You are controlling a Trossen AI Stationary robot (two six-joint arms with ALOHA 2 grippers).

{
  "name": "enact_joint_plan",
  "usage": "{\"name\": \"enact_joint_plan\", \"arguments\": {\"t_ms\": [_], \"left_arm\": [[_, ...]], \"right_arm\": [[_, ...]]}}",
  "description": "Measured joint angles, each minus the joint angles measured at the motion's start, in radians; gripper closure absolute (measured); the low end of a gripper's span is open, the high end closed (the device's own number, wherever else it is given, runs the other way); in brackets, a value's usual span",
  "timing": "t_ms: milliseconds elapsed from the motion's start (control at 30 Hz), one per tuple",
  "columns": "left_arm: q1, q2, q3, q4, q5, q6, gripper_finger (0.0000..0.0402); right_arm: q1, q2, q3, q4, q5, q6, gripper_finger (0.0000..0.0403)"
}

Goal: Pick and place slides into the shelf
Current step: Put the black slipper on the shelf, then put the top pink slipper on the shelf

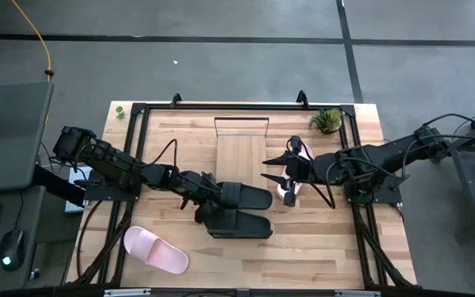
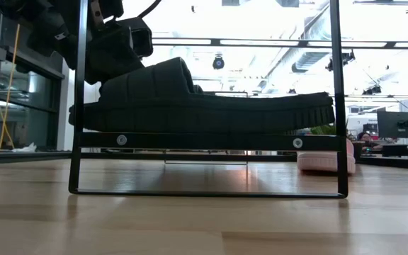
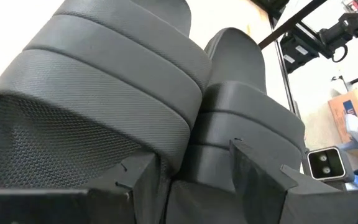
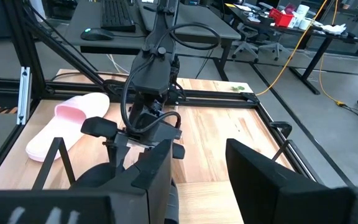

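I have the left gripper [image 1: 207,191] low over the middle of the table, right at the strap ends of the two black slides. From overhead the upper black slide [image 1: 246,195] lies at the near end of the shelf [image 1: 241,153], and the lower black slide [image 1: 237,223] sits just beside it on the shelf, the two touching along their sides. Both run with their long axis across the table, strap ends toward my left gripper and the far ends pointing at the right arm's side. My left wrist camera is filled by the two ribbed black straps, with the fingers [image 3: 135,183] parted at the foot of them; I see nothing pinched between them, so I read that gripper as let go, its fingertips right up against the straps.

At table height, one black slide [image 2: 204,99] lies flat and level on a black bar of the wire frame [image 2: 81,99], with the left gripper behind its strap.

The right gripper [image 1: 290,183] is beside the shelf's right edge, over a pink slide [image 1: 297,177] lying there. Its fingers do not grip that slide but merely stand apart.

The other pink slide [image 1: 156,248] lies alone near the front left corner, angled, well apart from both grippers.
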Motion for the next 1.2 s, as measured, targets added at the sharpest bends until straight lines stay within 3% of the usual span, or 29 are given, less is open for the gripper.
{"name": "enact_joint_plan", "arguments": {"t_ms": [600, 1200], "left_arm": [[0.000, -0.050, 0.000, -0.026, 0.037, 0.023, 0.0180], [0.000, -0.193, 0.000, -0.203, 0.007, 0.062, 0.0179]], "right_arm": [[0.000, 0.000, 0.000, 0.000, 0.000, 0.000, 0.0260], [0.000, 0.001, 0.000, -0.013, -0.038, 0.000, 0.0260]]}}
